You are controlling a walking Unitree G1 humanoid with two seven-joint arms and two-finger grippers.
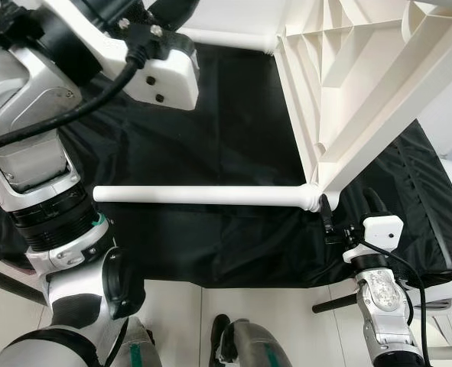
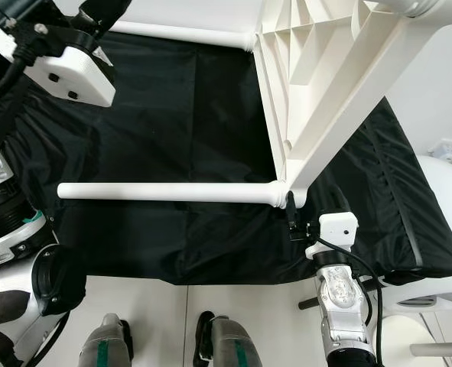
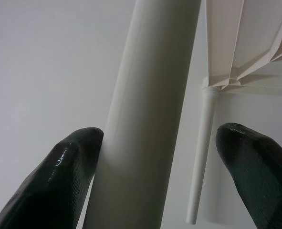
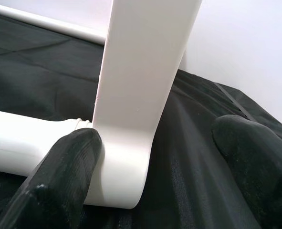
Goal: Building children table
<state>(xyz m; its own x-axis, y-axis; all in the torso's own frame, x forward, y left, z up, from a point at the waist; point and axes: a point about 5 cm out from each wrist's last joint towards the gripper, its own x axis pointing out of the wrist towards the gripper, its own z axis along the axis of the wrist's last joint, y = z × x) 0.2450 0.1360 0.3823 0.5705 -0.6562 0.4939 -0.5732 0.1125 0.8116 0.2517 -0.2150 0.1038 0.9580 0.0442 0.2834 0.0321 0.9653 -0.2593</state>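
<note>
Right wrist view: tabletop (image 4: 141, 71) corner between spread right gripper (image 4: 160, 176) jaws.

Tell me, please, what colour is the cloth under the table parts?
Black cloth, clearest in the right eye view.

Between the spread jaws of the right gripper (image 4: 155, 176), the corner of the white tabletop (image 4: 141, 95) is lodged against one jaw, and open room above the black cloth (image 4: 188, 157) is left toward the other jaw. A white leg (image 4: 21, 148) juts sideways from that corner, blocking the near side. Between the spread jaws of the left gripper (image 3: 155, 162), a second white leg (image 3: 150, 109) is pressed to one jaw; beyond it a gap is left.
</note>
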